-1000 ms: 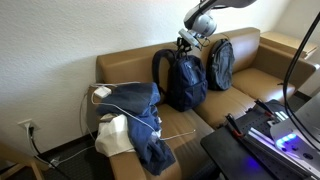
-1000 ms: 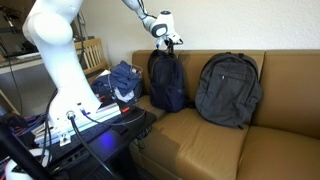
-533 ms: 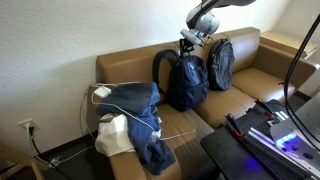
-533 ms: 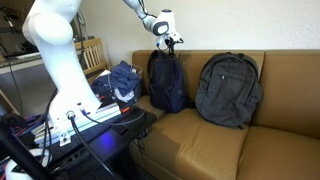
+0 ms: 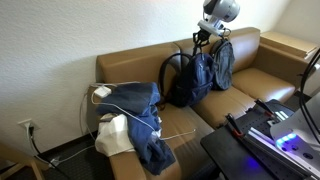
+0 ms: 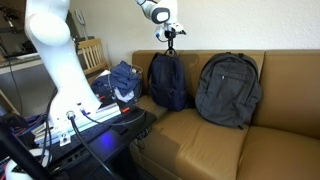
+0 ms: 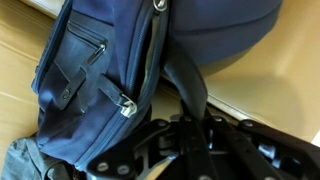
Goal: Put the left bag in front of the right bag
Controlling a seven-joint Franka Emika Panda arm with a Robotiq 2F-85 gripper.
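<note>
The left bag (image 5: pixel 186 80) is a bulky navy-black backpack with looping black straps, on the brown sofa (image 5: pixel 120 65). It also shows in an exterior view (image 6: pixel 168 82) and in the wrist view (image 7: pixel 90 80). My gripper (image 5: pixel 204 38) is above its top, shut on its black top strap (image 7: pixel 185 90), which is pulled taut; the gripper also shows in an exterior view (image 6: pixel 170 36) and in the wrist view (image 7: pixel 190 140). The bag is beside the right bag (image 5: pixel 223 62), a grey backpack (image 6: pixel 230 90) upright against the sofa back.
A heap of blue denim clothes (image 5: pixel 138 118) and a white cloth (image 5: pixel 115 136) lie over the sofa's end; the heap also shows in an exterior view (image 6: pixel 122 80). A black table with cables (image 5: pixel 262 140) stands before the sofa. A wooden chair (image 6: pixel 92 55) stands beside it.
My gripper has risen with the strap in it. The left bag's top has lifted and tipped toward the right bag. The right bag has not moved.
</note>
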